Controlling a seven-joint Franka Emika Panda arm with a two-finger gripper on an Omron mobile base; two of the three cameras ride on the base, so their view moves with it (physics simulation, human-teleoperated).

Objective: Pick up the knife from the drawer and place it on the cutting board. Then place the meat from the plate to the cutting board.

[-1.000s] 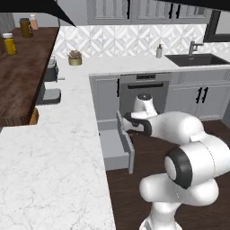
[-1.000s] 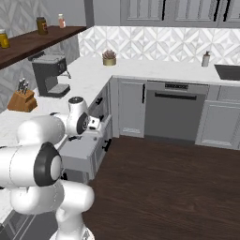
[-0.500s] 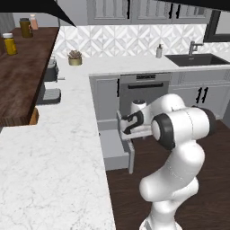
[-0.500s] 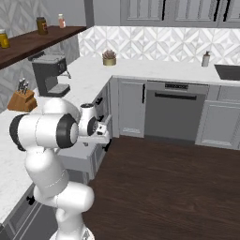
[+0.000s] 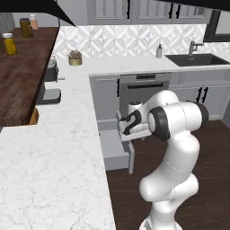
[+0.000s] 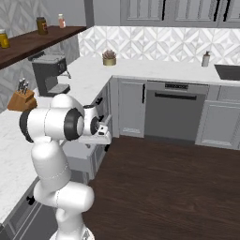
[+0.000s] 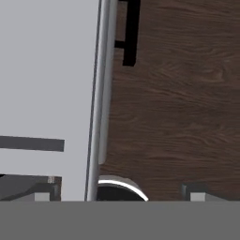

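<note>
Above open drawer (image 5: 114, 150) gripper (image 5: 127, 127) hangs, jaws wide, holding nothing — knife step in hand, knife unseen — next: reach down inside

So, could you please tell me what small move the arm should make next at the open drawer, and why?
Probably shift the open end effector sideways, further in over the drawer, before lowering. In the hand view its fingers straddle the drawer's front panel, with dark wood floor on one side and the grey drawer bottom on the other, so it is not yet centred over the inside.
</note>
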